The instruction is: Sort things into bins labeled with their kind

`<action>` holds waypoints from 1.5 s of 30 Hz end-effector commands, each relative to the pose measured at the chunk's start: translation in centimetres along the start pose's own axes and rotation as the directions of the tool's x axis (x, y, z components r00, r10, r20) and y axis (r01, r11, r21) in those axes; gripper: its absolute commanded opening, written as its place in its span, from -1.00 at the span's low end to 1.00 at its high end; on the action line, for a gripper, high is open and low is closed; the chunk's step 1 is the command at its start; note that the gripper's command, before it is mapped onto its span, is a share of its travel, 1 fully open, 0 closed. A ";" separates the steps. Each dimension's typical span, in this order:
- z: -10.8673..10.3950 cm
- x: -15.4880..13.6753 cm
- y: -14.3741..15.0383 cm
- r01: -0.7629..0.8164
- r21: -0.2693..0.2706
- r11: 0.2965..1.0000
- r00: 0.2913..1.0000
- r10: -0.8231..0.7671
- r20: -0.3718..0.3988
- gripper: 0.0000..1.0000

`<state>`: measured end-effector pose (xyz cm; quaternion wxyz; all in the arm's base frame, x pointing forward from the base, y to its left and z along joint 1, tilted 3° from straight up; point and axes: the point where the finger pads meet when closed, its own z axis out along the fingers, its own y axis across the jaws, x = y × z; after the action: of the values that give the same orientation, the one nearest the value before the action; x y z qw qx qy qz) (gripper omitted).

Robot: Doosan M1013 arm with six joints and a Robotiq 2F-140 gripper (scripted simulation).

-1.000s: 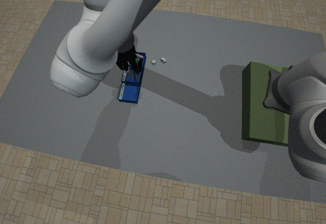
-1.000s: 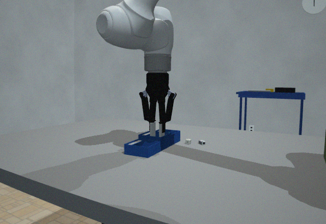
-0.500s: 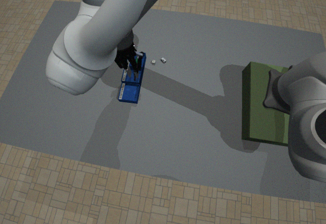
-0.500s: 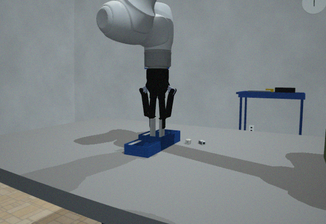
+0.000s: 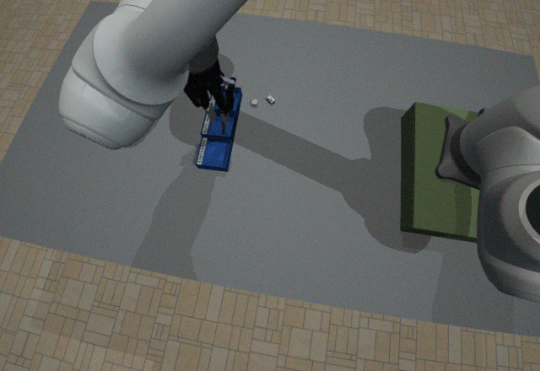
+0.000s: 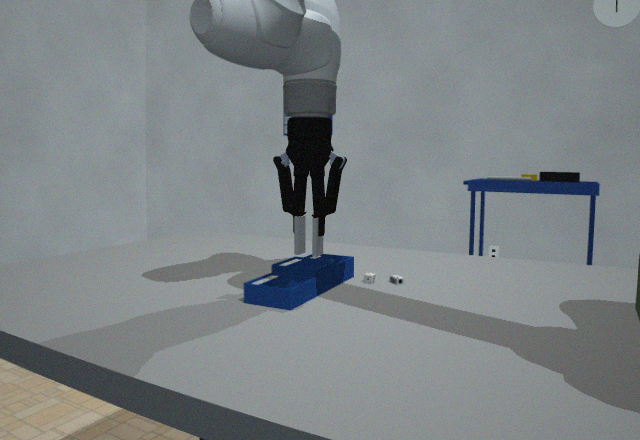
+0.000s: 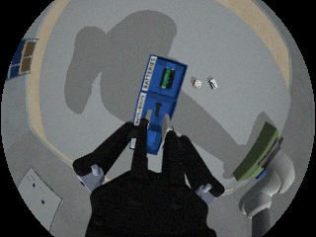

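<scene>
Three blue bins stand end to end on the grey mat, each with a white label strip: the far bin, the middle bin and the near bin (image 5: 214, 153) (image 6: 279, 288). In the wrist view the far bin (image 7: 168, 79) holds a small green thing (image 7: 166, 79); the near bin (image 7: 152, 125) lies partly behind my fingers. My gripper (image 5: 218, 118) (image 6: 308, 246) (image 7: 156, 118) hangs just above the bins, fingers a little apart with nothing between them. Two small white things (image 5: 253, 102) (image 5: 270, 99) lie on the mat just to the right of the far bin, also in the exterior view (image 6: 369, 277) (image 6: 396, 279).
A green block (image 5: 435, 170) carries the arm's base at the right of the mat. A blue table (image 6: 532, 187) stands far back by the wall. Tiled floor surrounds the mat.
</scene>
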<state>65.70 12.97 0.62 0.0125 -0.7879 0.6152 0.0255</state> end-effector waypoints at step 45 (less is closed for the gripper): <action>-1.2 11.5 12.5 0.744 0.000 0.668 0.668 -0.744 0.000 -0.64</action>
<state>56.42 -1.33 1.28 0.0218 -0.9702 0.2407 0.0183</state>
